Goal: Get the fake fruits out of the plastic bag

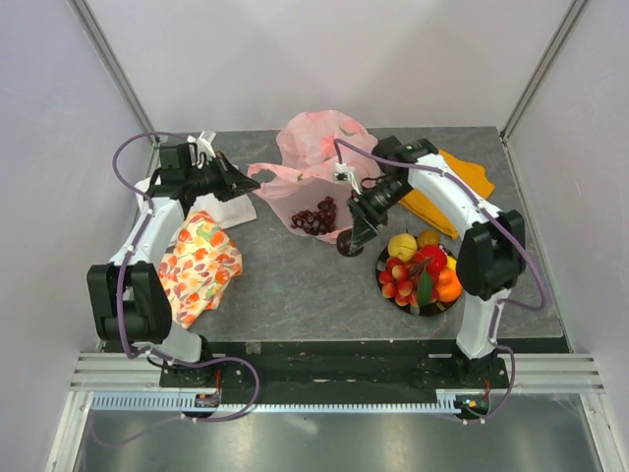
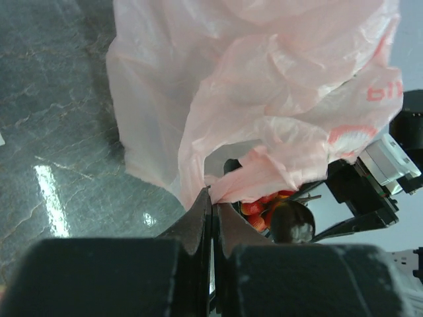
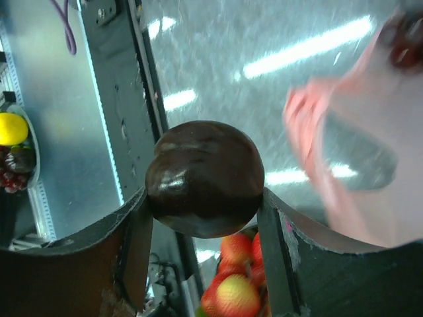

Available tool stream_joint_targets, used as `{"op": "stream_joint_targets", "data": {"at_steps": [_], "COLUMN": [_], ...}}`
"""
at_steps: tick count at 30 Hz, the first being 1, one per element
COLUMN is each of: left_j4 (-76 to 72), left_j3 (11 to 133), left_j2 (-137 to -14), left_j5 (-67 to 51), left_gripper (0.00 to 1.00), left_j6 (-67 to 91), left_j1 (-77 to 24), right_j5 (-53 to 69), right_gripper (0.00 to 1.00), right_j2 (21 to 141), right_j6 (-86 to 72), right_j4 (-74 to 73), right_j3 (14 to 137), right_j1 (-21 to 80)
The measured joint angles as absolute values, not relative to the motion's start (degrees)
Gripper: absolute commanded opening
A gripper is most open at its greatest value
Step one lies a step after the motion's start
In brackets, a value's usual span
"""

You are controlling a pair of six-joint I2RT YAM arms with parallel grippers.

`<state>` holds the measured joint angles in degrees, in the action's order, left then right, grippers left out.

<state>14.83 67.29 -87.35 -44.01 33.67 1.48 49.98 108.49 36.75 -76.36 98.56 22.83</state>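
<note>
The left gripper (image 2: pixel 213 198) has its jaws pressed together on a fold of the plastic bag (image 2: pixel 264 79), pinching the thin film at the bag's 9 o'clock edge. The right gripper (image 3: pixel 203 206) is clamped on the brown oval fruit (image 3: pixel 205 168), one finger on each side. It holds the fruit over the table (image 1: pixel 295 285), just off the bag's 5 o'clock corner and at 10 o'clock from the dish (image 1: pixel 432 311).

The bag lies at 12 o'clock on the table. A dark purple grape bunch (image 1: pixel 316 216) shows through the film in its 6 o'clock part. The dish sits at 4 o'clock on the table. It holds a yellow apple (image 1: pixel 401 244) at its 11 o'clock, a red berry cluster (image 1: pixel 397 282) at 8 o'clock and an orange (image 1: pixel 449 286) at 4 o'clock, packed against one another.

The bag is translucent pink, crinkled into many soft folds, with red print on one side. The held fruit is smooth, rounded and glossy, with bright highlights on its dark brown skin. The berries are small shiny beads, red shading to yellow. The dish is dark and round. The table is grey with pale stone-like veins and a faint sheen.

A plain orange cloth (image 1: pixel 467 177) lies at 2 o'clock, partly under the right arm. A floral cloth (image 1: pixel 197 265), orange on white, lies at 8 o'clock beside the left arm.
</note>
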Motion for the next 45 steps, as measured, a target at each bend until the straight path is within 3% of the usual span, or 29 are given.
{"op": "stream_joint_targets", "data": {"at_steps": [4, 13, 23, 27, 35, 39, 45], "left_j4": [14.6, 14.7, 14.4, 14.4, 13.8, 13.5, 13.6], "left_j3": [68.5, 68.5, 70.6, 72.2, 72.5, 72.5, 72.5], "left_j2": [-86.6, -84.6, -88.6, -90.2, -90.3, -90.4, -90.4], "left_j5": [-44.2, -43.8, -43.6, -43.6, -43.6, -43.6, -43.4], "left_gripper": [0.02, 0.02, 0.02, 0.02, 0.02, 0.02, 0.02], "left_j6": [34.1, 36.0, 38.1, 38.1, 38.2, 38.2, 38.0], "left_j1": [1.5, 1.5, 1.2, 1.0, -0.6, -1.9, -2.7], "right_j5": [50.8, 51.2, 53.6, 51.2, 37.2, 30.9, 27.2], "right_gripper": [0.49, 0.50, 0.48, 0.47, 0.46, 0.47, 0.50], "right_j2": [114.8, 116.9, 101.0, 97.9, 91.5, 83.8, 75.9], "right_j6": [36.1, 35.3, 30.3, 32.2, 48.4, 58.8, 68.8], "right_j4": [-75.5, -77.2, -77.2, -77.1, -74.5, -76.1, -77.4], "right_j3": [108.4, 116.7, 118.3, 118.0, 93.9, 79.4, 70.5], "right_j1": [25.6, 26.7, 24.8, 13.5, -19.9, -21.8, -20.7]}}
